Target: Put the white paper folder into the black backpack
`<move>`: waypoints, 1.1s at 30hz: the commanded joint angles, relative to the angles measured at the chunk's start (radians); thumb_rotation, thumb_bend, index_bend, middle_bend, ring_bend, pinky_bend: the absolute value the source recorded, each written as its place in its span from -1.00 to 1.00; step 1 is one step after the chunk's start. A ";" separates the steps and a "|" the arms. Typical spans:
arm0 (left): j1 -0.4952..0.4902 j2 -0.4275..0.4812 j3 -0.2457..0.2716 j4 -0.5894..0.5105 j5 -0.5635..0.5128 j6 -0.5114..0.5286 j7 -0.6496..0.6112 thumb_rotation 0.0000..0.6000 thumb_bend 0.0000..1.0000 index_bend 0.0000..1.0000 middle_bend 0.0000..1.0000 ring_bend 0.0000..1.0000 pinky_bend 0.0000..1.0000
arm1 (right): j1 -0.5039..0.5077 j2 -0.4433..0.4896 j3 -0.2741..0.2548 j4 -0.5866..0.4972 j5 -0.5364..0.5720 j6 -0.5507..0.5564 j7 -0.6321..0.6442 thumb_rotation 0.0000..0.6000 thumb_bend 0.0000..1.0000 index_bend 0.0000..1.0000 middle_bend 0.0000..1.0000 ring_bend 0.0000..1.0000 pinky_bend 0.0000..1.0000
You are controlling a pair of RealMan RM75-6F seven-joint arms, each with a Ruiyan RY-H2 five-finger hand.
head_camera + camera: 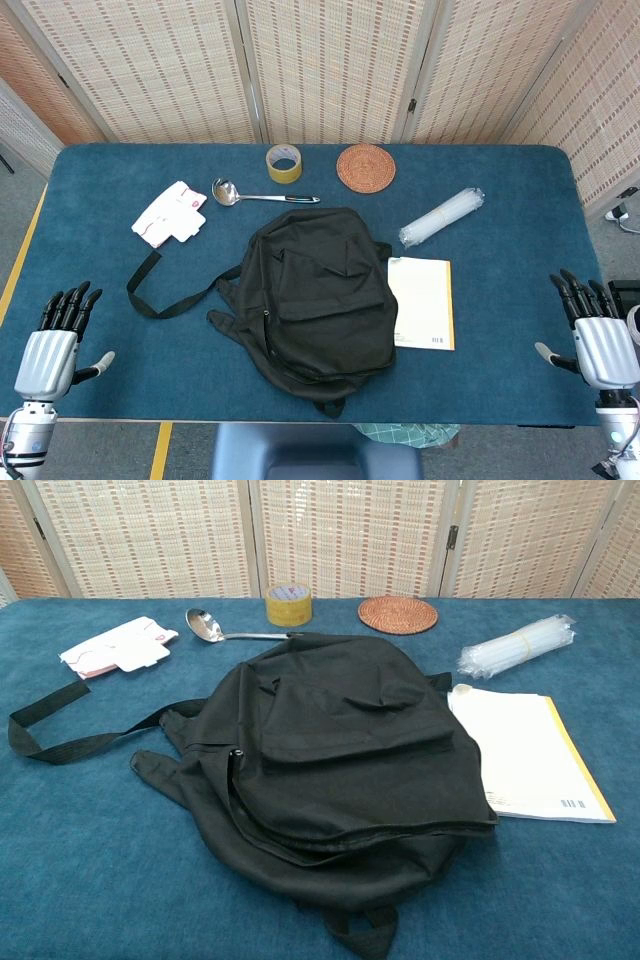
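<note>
Both hands hover empty, fingers apart; the flat white paper folder with a yellow edge [421, 301] lies inward of the right hand [598, 340], touching the black fabric backpack [312, 290]; the left hand [55, 340] should open the zip first.

Staged test station, consistent with a lab or demonstration room rather than a home. Evidence: a table [110, 390] covered in blue felt; folding woven screens [330, 65] closing off the far side; yellow floor tape [160, 450] at the near left edge; unrelated props laid out, including tape roll [284, 163], ladle [255, 194] and coaster [366, 167].
</note>
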 commanded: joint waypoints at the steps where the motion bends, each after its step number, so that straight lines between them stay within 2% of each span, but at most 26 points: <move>1: -0.003 -0.003 0.001 0.002 -0.002 -0.006 0.002 1.00 -0.51 -0.81 -0.91 -0.88 -1.00 | -0.002 0.002 0.001 -0.007 0.001 -0.004 -0.006 1.00 -0.64 -0.95 -0.83 -0.72 -0.86; 9: -0.002 -0.005 0.004 0.007 -0.005 -0.009 -0.002 1.00 -0.51 -0.81 -0.91 -0.88 -1.00 | -0.004 -0.001 0.002 -0.008 -0.020 -0.001 -0.008 1.00 -0.64 -0.93 -0.82 -0.71 -0.86; 14: 0.001 -0.004 0.008 0.006 0.002 -0.002 -0.007 1.00 -0.51 -0.81 -0.91 -0.88 -1.00 | 0.005 -0.023 0.005 0.029 -0.056 0.010 -0.032 1.00 -0.64 -0.88 -0.78 -0.67 -0.81; 16: 0.003 -0.003 0.010 0.005 0.005 0.002 -0.010 1.00 -0.51 -0.81 -0.91 -0.88 -1.00 | 0.016 -0.043 0.003 0.065 -0.077 0.006 -0.051 1.00 -0.57 -0.85 -0.75 -0.65 -0.79; 19: 0.007 -0.002 0.012 0.003 0.009 0.008 -0.012 1.00 -0.51 -0.81 -0.91 -0.88 -1.00 | 0.035 -0.079 -0.003 0.125 -0.102 -0.013 -0.058 1.00 -0.32 -0.80 -0.71 -0.62 -0.78; 23: 0.013 0.001 0.016 0.000 0.010 0.013 -0.011 1.00 -0.51 -0.81 -0.91 -0.88 -1.00 | 0.056 -0.134 -0.014 0.212 -0.119 -0.045 -0.052 1.00 -0.18 -0.77 -0.69 -0.61 -0.77; 33: 0.016 0.008 0.022 -0.018 0.015 0.011 0.003 1.00 -0.51 -0.81 -0.91 -0.88 -1.00 | 0.109 -0.314 -0.056 0.498 -0.180 -0.106 0.020 1.00 -0.11 -0.75 -0.70 -0.63 -0.77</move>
